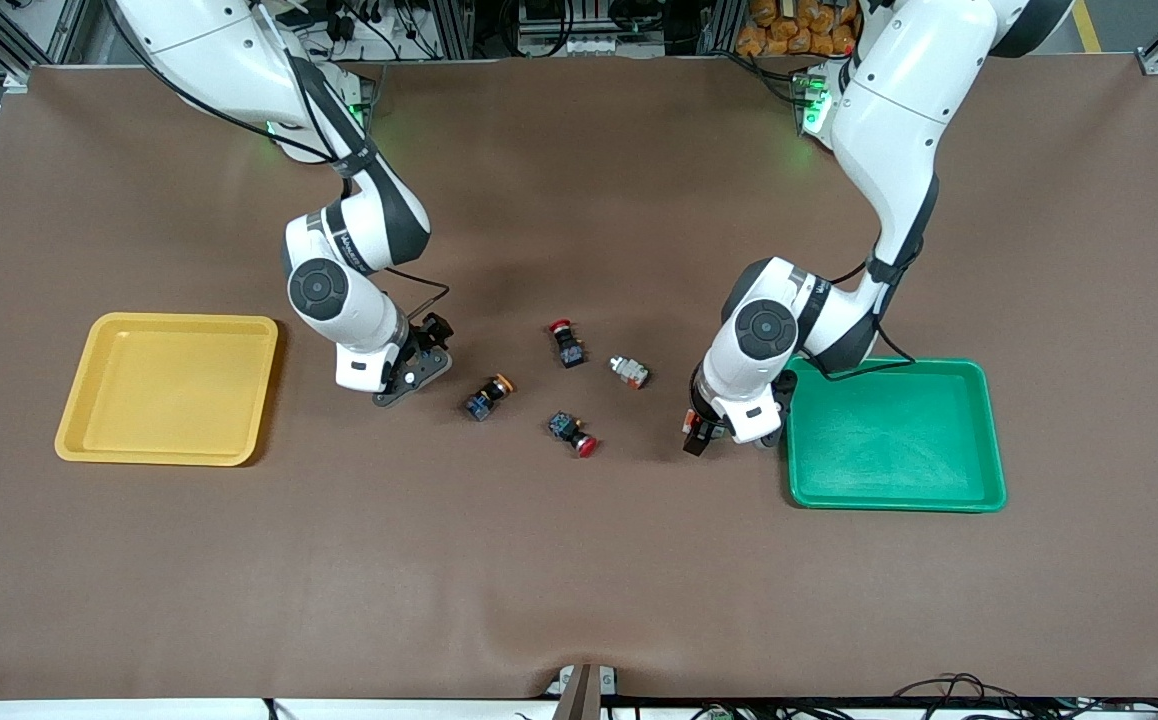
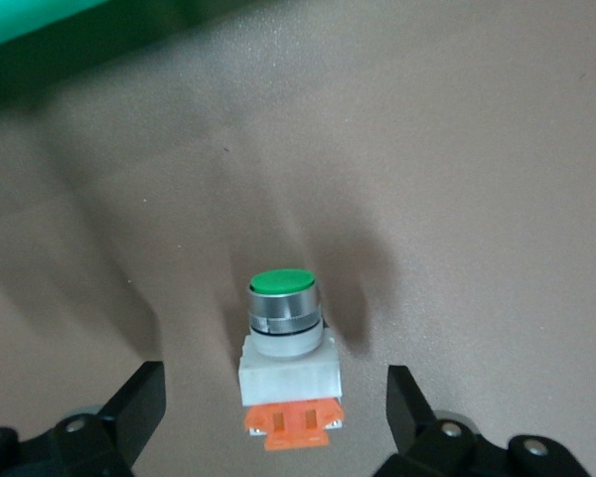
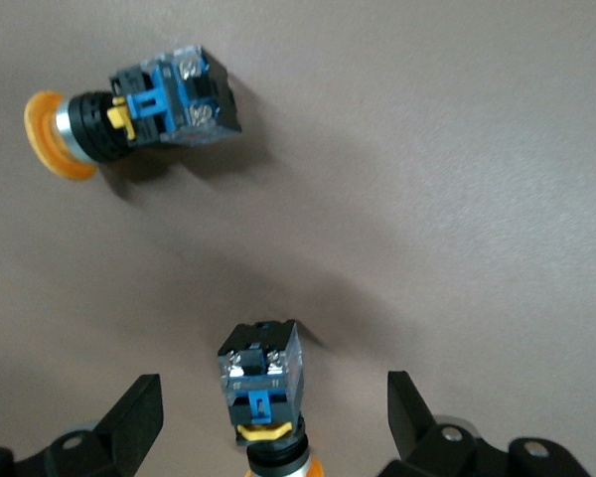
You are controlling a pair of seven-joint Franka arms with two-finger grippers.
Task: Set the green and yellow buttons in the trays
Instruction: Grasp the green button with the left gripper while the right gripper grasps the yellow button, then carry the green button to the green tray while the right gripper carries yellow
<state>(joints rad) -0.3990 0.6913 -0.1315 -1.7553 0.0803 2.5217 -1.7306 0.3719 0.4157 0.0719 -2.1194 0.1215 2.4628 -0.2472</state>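
Hanging low over the brown table, the left gripper sits just beside the green tray, with its jaws wide around a green button that lies between the two fingers, not squeezed. The right gripper is low beside the yellow tray, jaws wide too, with a yellow button lying between them, not gripped. A second yellow button lies near it on the table. A white button lies in the middle, between two red buttons, one farther from the front camera and one nearer. Both trays hold no buttons
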